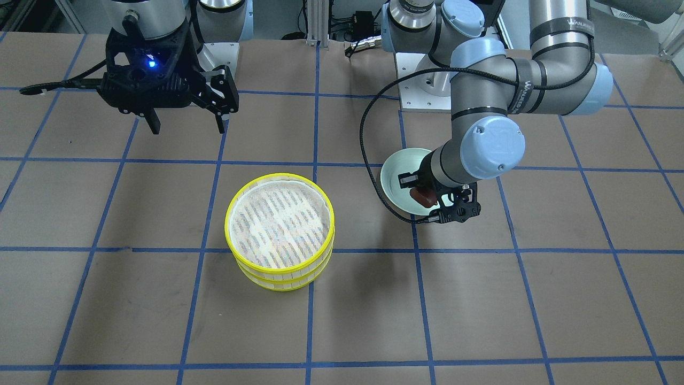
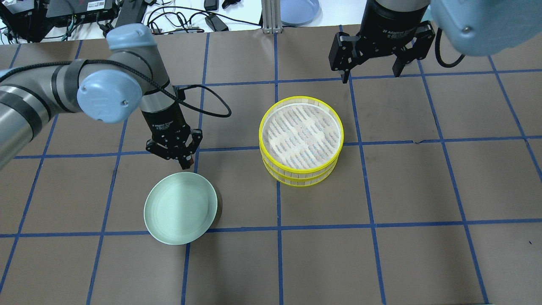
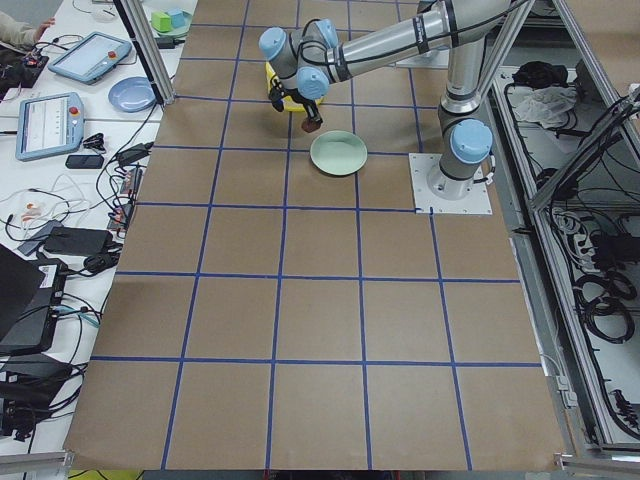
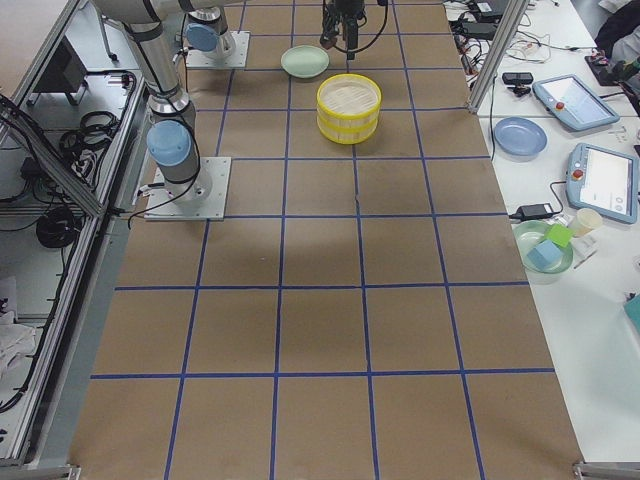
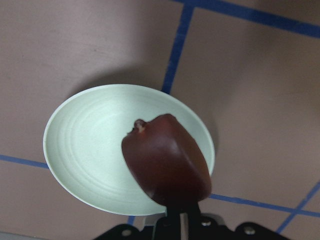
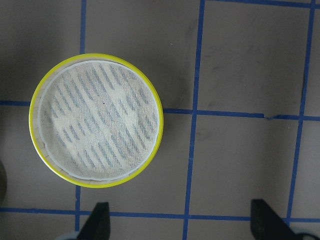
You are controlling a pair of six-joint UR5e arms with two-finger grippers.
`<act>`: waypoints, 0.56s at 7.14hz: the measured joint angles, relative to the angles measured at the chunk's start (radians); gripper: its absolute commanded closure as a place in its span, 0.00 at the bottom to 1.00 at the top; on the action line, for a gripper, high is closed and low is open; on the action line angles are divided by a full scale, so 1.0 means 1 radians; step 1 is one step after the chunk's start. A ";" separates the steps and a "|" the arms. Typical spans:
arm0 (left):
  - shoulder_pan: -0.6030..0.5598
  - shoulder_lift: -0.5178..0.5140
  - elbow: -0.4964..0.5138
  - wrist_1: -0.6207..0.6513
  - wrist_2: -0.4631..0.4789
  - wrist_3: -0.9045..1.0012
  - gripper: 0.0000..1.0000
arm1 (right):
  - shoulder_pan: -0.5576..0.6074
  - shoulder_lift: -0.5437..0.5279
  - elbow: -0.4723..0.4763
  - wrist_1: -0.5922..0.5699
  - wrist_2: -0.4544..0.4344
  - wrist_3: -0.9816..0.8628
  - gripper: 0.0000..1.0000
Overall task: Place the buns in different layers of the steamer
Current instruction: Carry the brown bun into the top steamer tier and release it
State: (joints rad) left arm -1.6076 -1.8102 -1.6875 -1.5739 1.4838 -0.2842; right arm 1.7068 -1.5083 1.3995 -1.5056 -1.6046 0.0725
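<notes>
My left gripper [image 1: 430, 202] is shut on the dark reddish-brown bun [image 5: 167, 160], which it holds above the pale green plate [image 5: 85, 150]. In the overhead view that gripper [image 2: 185, 161] hangs just past the far edge of the plate [image 2: 180, 209], which holds nothing. The steamer [image 2: 296, 176], two stacked yellow-rimmed trays with a white liner on top, stands mid-table and also shows in the right wrist view [image 6: 32, 115]. My right gripper [image 2: 372, 75] is open and empty, high above the table beyond the steamer. The cream-white bun shows in no view.
The left arm's black cable [image 2: 211, 108] loops over the table between the arm and the steamer. A blue plate [image 2: 298, 10] and cables lie on the bench past the table's far edge. Blue tape lines grid the brown table.
</notes>
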 measured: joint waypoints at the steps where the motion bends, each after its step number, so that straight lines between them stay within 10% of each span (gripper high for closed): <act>1: -0.040 0.010 0.041 -0.001 -0.041 -0.058 1.00 | -0.008 -0.002 -0.010 0.017 0.003 -0.004 0.00; 4: -0.110 0.006 0.065 0.124 -0.254 -0.229 1.00 | -0.093 -0.008 -0.027 0.027 0.046 -0.100 0.00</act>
State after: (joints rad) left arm -1.7179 -1.8041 -1.6223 -1.4500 1.2300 -0.5130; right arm 1.6135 -1.5163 1.3722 -1.4787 -1.5590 -0.0274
